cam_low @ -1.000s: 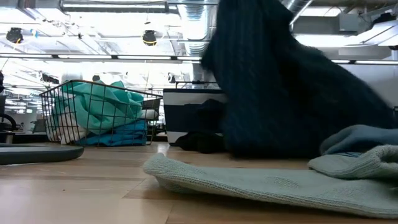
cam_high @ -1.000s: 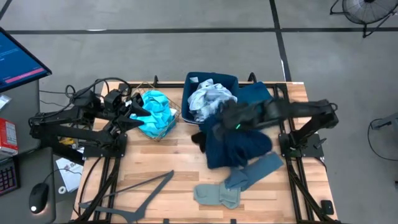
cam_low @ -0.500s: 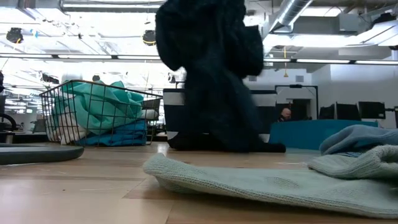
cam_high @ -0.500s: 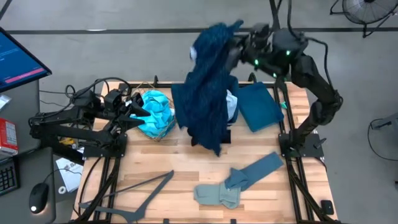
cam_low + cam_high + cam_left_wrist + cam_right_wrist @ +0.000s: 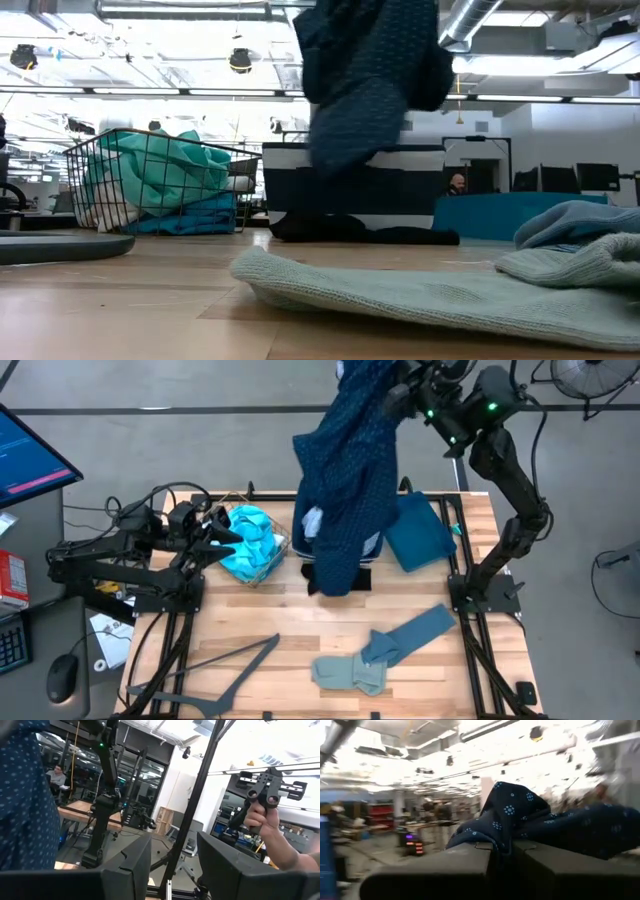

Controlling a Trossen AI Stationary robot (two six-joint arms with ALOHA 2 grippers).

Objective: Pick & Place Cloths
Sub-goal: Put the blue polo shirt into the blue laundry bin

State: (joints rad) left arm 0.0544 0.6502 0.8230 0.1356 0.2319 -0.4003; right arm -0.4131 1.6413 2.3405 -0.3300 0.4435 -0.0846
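Up it goes: my right arm has hauled the navy dotted cloth [image 5: 345, 480] off the table since a second ago, and it now hangs high over the dark blue bin [image 5: 352, 190], its tail clear of the black cloth [image 5: 335, 575] below. I read this as carrying it toward the drop. My right gripper [image 5: 501, 851] is pinched tight on a fold. Left gripper [image 5: 172, 865] waits parted beside the wire basket [image 5: 262, 530] of turquoise cloth [image 5: 248, 542].
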